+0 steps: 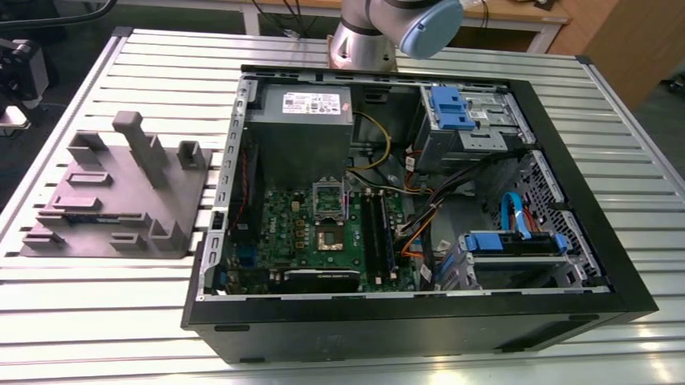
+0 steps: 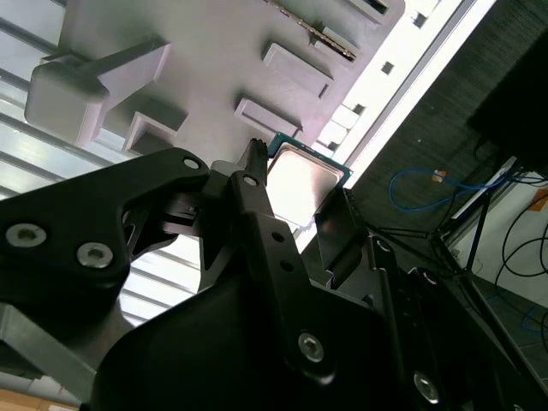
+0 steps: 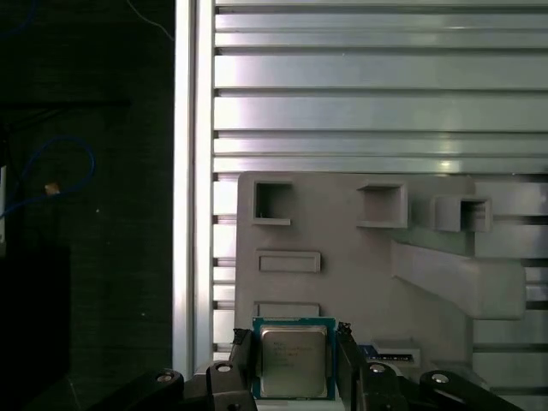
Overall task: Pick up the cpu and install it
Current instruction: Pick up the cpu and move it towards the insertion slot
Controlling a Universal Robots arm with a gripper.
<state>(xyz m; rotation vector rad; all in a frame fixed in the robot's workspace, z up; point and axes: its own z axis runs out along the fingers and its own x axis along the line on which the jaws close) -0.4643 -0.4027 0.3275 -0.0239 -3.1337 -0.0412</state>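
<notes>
The cpu (image 3: 294, 360), a small square chip with a silvery top and green rim, sits between the two black fingertips of my gripper (image 3: 295, 347), which is shut on it. In the second wrist view the cpu (image 2: 301, 177) shows pinched by its edges in the gripper (image 2: 300, 175), held well above the grey parts fixture (image 3: 360, 274). In the exterior view the green motherboard (image 1: 321, 241) lies inside the open computer case (image 1: 407, 321), with the shiny socket frame (image 1: 330, 200) standing raised over the dark socket (image 1: 330, 238).
The grey fixture (image 1: 112, 200) with its posts and recesses rests on the slatted aluminium table (image 1: 96, 321) at the exterior view's left of the case. A grey power supply box (image 1: 305, 120), blue drive brackets (image 1: 450, 108) and cables fill the case. The arm's base (image 1: 364, 40) stands behind it.
</notes>
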